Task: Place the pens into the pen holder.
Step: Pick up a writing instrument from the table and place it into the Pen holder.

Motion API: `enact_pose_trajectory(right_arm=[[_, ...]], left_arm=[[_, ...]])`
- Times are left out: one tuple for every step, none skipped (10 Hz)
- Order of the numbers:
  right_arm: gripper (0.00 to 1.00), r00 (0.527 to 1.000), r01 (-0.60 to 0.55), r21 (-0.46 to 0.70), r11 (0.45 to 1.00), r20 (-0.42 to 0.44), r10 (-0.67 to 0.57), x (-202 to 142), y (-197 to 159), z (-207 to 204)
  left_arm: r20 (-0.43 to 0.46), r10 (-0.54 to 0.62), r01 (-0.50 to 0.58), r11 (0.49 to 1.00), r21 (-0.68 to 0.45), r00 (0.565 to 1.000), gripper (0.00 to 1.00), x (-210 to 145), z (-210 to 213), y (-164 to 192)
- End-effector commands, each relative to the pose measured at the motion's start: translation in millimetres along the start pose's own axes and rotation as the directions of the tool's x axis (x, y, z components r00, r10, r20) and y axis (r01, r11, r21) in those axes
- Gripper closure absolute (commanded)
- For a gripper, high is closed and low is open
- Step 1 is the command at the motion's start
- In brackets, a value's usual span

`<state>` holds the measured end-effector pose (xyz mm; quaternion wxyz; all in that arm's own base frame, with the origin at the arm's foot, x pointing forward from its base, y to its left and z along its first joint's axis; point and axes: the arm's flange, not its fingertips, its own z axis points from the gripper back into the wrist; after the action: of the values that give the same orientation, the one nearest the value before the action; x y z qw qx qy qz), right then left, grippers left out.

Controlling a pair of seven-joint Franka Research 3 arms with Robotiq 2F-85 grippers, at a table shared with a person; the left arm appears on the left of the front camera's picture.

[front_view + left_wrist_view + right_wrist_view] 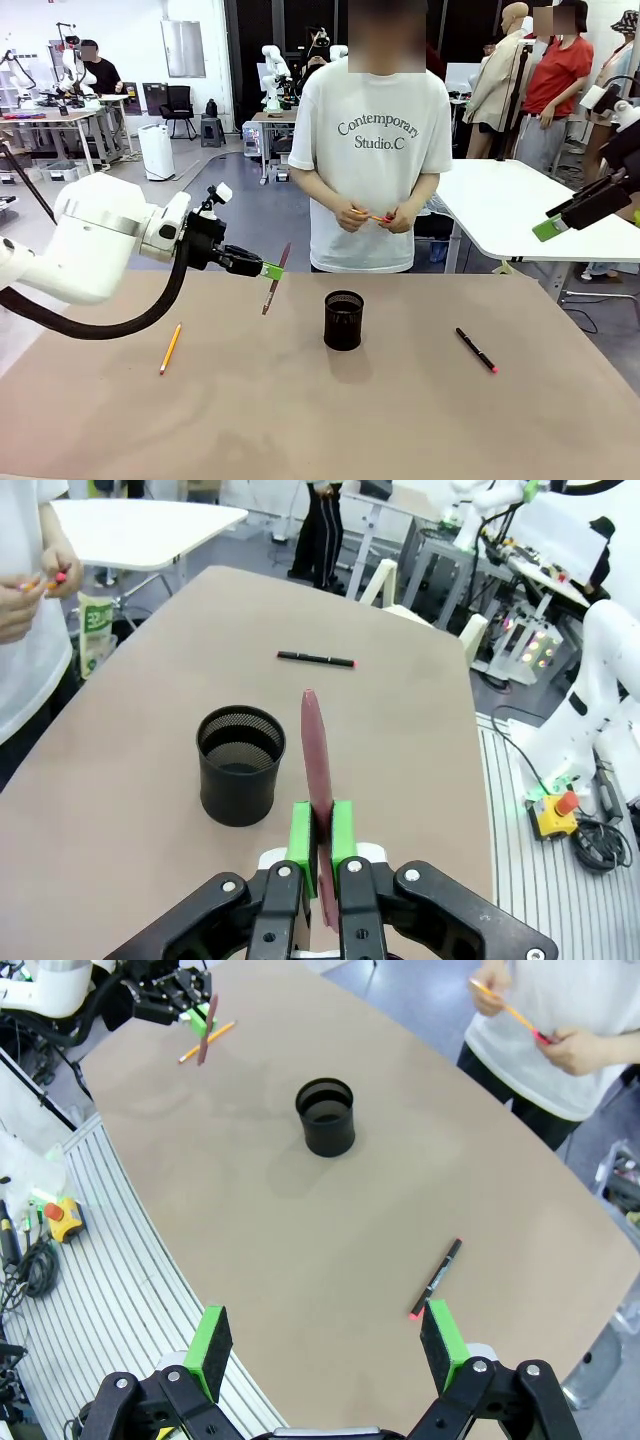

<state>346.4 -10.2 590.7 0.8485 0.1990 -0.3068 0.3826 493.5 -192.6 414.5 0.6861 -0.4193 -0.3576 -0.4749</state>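
Observation:
My left gripper (268, 269) is shut on the reddish-brown pen (276, 279), which hangs nearly upright above the table, left of the black mesh pen holder (343, 320). The left wrist view has that pen (317, 765) pinched between the green pads (302, 836), with the holder (240, 763) just ahead and to the left. The yellow-orange pen (171, 348) lies at the table's left. The black pen with a pink tip (477, 350) lies to the holder's right. My right gripper (325, 1345) is open, high above the table near the black pen (437, 1278).
A person stands at the far edge, fiddling with a thin orange stick (375, 216) in both hands. A white table (500, 205) stands behind on the right. Bare tabletop (330, 410) surrounds the holder.

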Motion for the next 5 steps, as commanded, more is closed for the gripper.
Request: enact_pose_trajectory(right_arm=[[0.00, 1.000, -0.007, 0.016, 1.000, 0.023, 0.006, 1, -1, 0], [0.00, 1.000, -0.007, 0.016, 1.000, 0.023, 0.006, 1, -1, 0], [0.00, 1.000, -0.007, 0.016, 1.000, 0.023, 0.006, 1, -1, 0], [0.00, 1.000, -0.007, 0.016, 1.000, 0.023, 0.006, 1, -1, 0], [0.00, 1.000, -0.007, 0.016, 1.000, 0.023, 0.006, 1, -1, 0]], left_arm=[[0.090, -0.055, 0.059, 0.998, -0.037, 0.994, 1.00, -4, 25, -1], [0.104, -0.080, 0.081, 0.997, -0.006, 0.991, 1.00, -3, 39, -3], [0.127, -0.097, 0.095, 0.995, 0.024, 0.987, 1.00, -3, 44, -7], [0.123, -0.107, 0.102, 0.994, 0.041, 0.987, 1.00, -1, 57, -11], [0.112, -0.121, 0.116, 0.992, 0.046, 0.986, 1.00, 1, 70, -12]])
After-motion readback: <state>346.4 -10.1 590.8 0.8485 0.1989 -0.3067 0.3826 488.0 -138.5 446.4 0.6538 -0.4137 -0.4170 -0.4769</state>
